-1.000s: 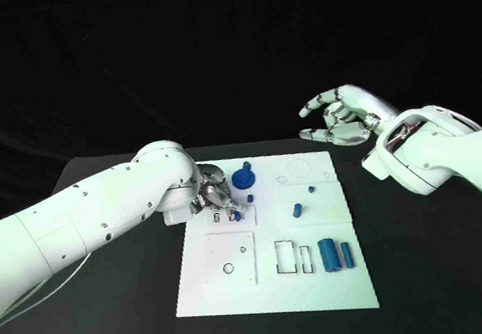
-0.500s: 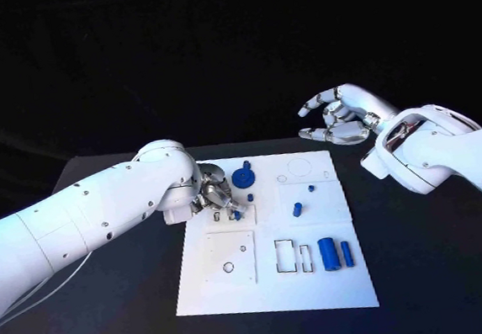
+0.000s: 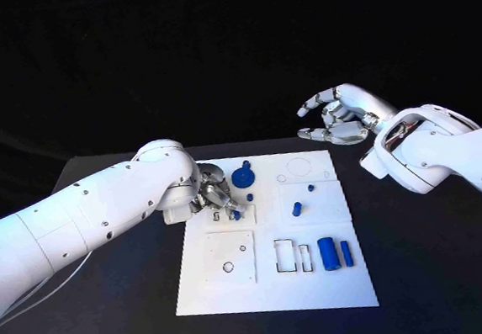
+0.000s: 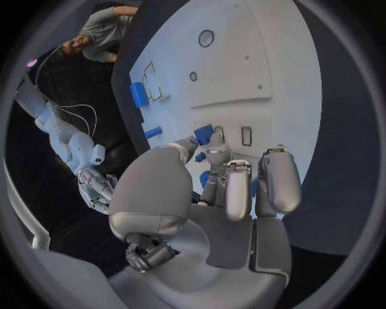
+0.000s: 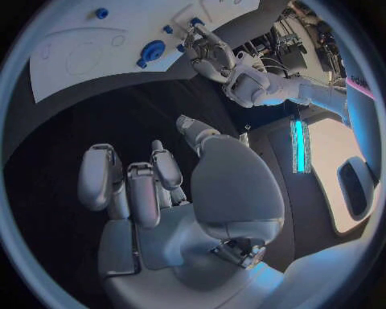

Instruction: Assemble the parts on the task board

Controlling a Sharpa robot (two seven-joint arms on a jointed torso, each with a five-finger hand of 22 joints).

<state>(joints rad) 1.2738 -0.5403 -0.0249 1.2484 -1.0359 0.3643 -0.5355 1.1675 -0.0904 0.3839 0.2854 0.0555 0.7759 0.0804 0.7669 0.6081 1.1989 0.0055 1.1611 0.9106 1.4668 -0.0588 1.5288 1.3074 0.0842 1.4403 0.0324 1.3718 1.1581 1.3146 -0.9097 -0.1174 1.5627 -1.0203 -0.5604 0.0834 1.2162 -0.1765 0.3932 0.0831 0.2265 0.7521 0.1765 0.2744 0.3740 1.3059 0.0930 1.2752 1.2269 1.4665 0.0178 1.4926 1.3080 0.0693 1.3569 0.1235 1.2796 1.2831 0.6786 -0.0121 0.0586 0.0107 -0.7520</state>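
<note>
The task board [image 3: 283, 284] lies in the middle of the black surface [image 3: 117, 321]. The left robot hand [image 3: 217, 198] sits at the board's 10 o'clock corner, fingers bunched down over a small blue part [image 4: 203, 134]. Whether it actually pinches that part I cannot tell, since the fingertips cover the contact. Just toward 2 o'clock from it stands a blue gear-like part [image 3: 244, 177]. Two blue cylinders [image 3: 335, 253] lie near the board's 4 o'clock corner, and a small blue peg [image 3: 297, 207] lies near its centre. The right robot hand [image 3: 338, 118] hovers off the board at 1 o'clock, fingers apart and loosely curled, holding nothing.
</note>
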